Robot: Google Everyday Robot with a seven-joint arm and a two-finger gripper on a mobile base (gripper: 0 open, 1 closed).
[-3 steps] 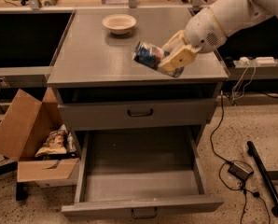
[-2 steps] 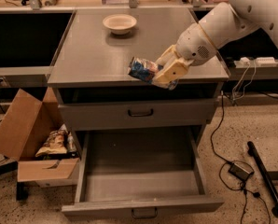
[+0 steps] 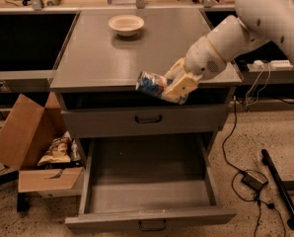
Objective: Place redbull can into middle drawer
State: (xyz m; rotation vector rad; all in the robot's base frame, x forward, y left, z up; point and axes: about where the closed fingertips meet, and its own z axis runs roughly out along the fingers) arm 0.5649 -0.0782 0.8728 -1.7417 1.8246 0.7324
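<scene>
Can (image 3: 148,82) on its side, gripped firmly by gripper (image 3: 165,87) over front edge of worktop (image 3: 97,58), right of centre. Drawer (image 3: 147,194) open below. Advice: move forward past edge, lower straight, release near floor.

Floor: we see a pale speckled floor (image 3: 270,132) at lower right and lower left.
Counter: a grey counter (image 3: 97,58) fills mid-frame.
Back: a tan bench (image 3: 88,1) runs along the top edge.
Left: an open cardboard box (image 3: 18,137) sits beside the cabinet.
Right: we note black cables (image 3: 224,141) and a power brick (image 3: 254,180).
Hand: the hand (image 3: 171,85) is at the counter's front edge, gripping the redbull can (image 3: 148,82).
</scene>
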